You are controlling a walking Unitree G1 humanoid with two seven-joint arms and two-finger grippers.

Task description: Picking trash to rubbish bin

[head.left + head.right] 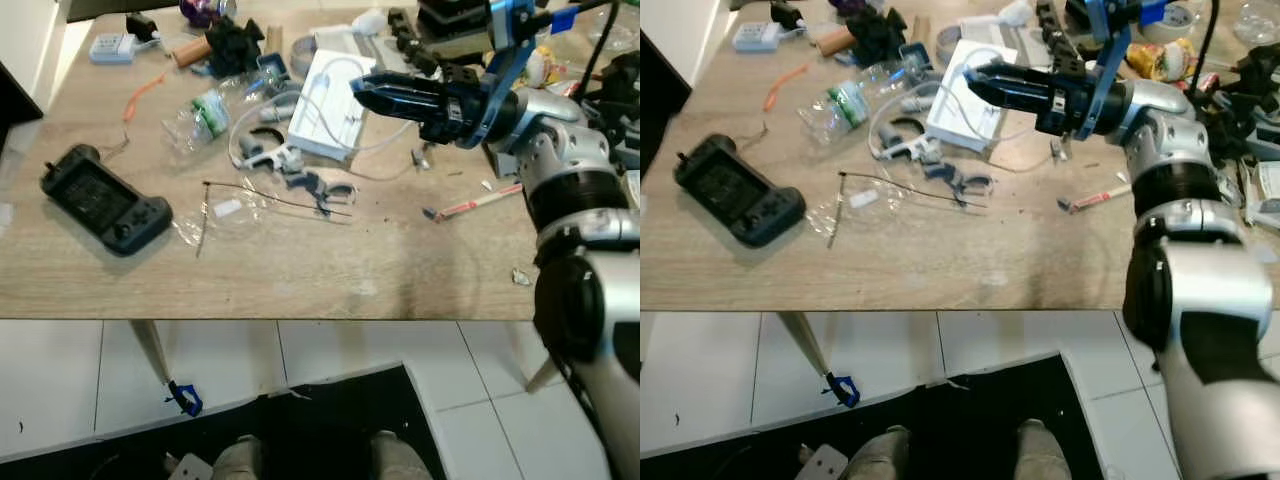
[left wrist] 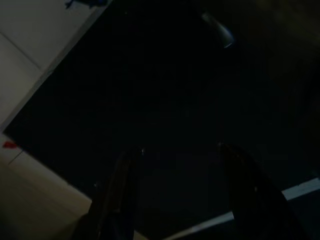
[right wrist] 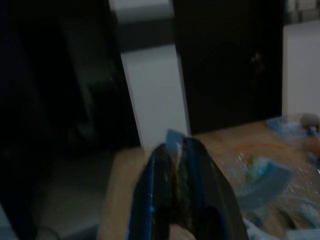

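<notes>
Cluttered wooden table (image 1: 300,270) over white tiled floor (image 1: 60,370). Right gripper (image 1: 362,92), fingers pressed together, hovers above a white box (image 1: 325,105); crushed bottle (image 1: 205,112) and game controller (image 1: 100,198) lie beyond its tips.

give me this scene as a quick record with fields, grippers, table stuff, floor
right gripper: raised over the wooden table, fingers shut, pointing to the robot's left
left gripper: hangs idle in the dark, fingers open
near right gripper: white box
table left: black game controller, crushed plastic bottle
table centre: thin black stick
floor: white tiles
</notes>
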